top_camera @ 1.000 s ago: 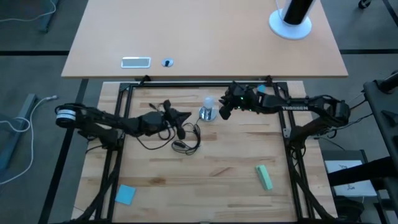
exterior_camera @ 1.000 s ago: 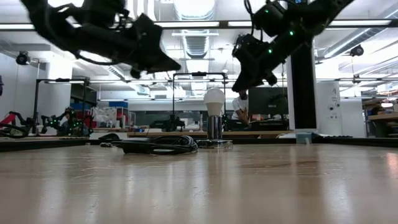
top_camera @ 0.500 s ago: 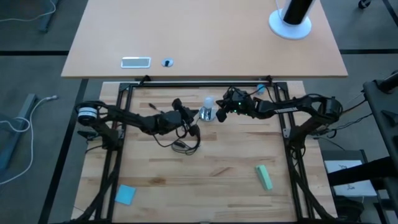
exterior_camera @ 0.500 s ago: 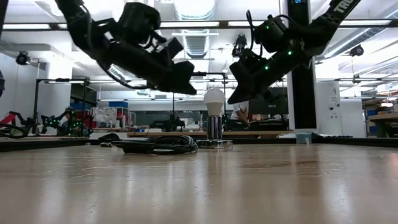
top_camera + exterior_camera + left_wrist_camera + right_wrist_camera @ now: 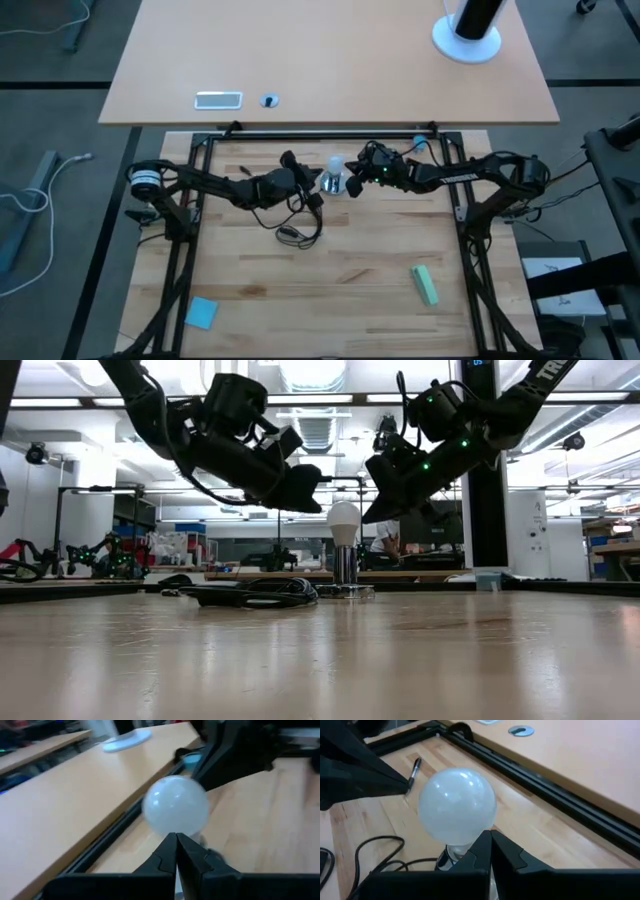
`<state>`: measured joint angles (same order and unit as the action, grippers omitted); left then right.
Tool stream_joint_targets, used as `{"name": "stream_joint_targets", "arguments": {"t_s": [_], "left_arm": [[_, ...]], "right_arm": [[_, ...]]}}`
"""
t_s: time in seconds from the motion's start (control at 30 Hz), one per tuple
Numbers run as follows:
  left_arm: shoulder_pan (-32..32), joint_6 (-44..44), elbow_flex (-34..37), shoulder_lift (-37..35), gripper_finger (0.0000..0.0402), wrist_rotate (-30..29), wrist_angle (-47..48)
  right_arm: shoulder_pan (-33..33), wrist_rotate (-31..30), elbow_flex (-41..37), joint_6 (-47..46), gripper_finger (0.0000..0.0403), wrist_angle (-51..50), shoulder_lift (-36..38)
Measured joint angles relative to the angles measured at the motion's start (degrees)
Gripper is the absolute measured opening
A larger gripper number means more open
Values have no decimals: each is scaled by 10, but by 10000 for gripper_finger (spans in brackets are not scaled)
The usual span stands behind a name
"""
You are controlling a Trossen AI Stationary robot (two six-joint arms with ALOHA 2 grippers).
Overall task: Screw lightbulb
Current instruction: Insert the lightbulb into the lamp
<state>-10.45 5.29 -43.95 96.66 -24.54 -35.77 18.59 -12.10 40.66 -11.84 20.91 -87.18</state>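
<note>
The frosted-white lightbulb (image 5: 335, 164) stands upright with its base in the round silver socket (image 5: 345, 567), which stands on the wooden table at the far middle. The bulb also shows in the low view (image 5: 344, 520) and in both wrist views (image 5: 175, 811) (image 5: 456, 811). My left gripper (image 5: 311, 181) is shut and hovers just left of the bulb, a little above its top in the low view (image 5: 316, 480). My right gripper (image 5: 351, 184) is shut, just right of the bulb at its height (image 5: 369, 514). My right gripper's shut fingertips (image 5: 489, 840) stand close against the bulb's lower right side, slanting down from the table's right. I cannot tell whether they touch it.
The socket's black cord (image 5: 297, 226) lies coiled left of and nearer than the socket. A green block (image 5: 424, 284) and a blue square (image 5: 201, 312) lie near the front. The black frame rail (image 5: 330, 135) runs behind the bulb. A blue cap (image 5: 268, 100) lies at the wooden table's far right corner.
My left gripper has swung toward the table's right edge and come down toward the bulb. My right gripper has moved toward the table's left edge and a little down, closing in on the bulb. The bulb and socket have stayed still.
</note>
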Motion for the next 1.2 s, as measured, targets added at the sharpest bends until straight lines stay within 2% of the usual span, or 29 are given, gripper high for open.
{"name": "stream_joint_targets", "arguments": {"t_s": [0.1,0.9,1.2], "left_arm": [[-3,2,-4,9,0,25,4],[-22,32,-3,10,0,35,1],[-23,31,-3,10,0,35,31]], "right_arm": [[-2,0,0,0,0,6,0],[-10,4,0,0,0,1,0],[-9,-60,0,-1,0,-27,0]]}}
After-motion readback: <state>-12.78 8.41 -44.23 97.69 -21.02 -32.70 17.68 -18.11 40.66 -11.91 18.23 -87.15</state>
